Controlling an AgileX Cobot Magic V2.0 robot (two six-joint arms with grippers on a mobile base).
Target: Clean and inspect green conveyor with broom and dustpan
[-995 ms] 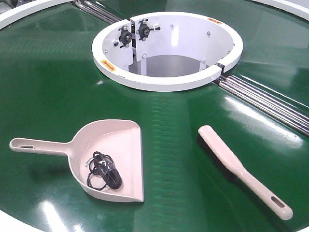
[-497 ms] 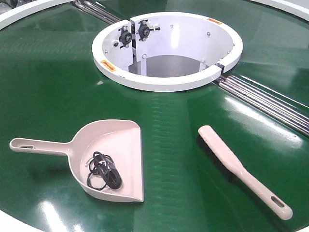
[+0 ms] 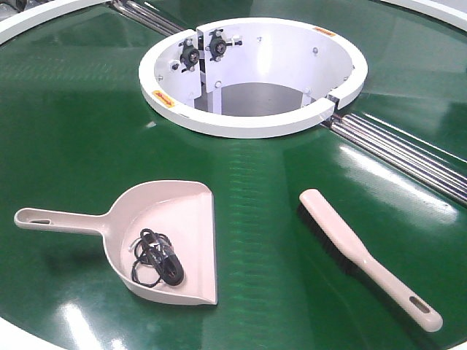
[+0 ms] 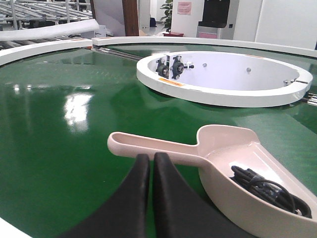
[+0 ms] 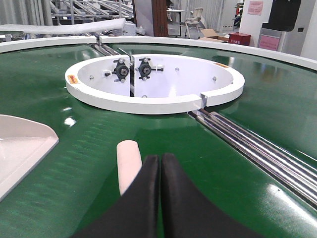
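Front-facing view: glossy green conveyor (image 3: 87,124) reflects ceiling lights.

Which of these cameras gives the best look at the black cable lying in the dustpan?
The front-facing view: it looks down into the dustpan and shows the whole coiled cable. The left wrist view sees the cable low and side-on, partly hidden by the dustpan's wall. The right wrist view catches only a corner of the dustpan, no cable.

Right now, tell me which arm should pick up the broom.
Probably right. The right wrist view shows its shut gripper in front of the broom; the left gripper faces the dustpan handle instead.
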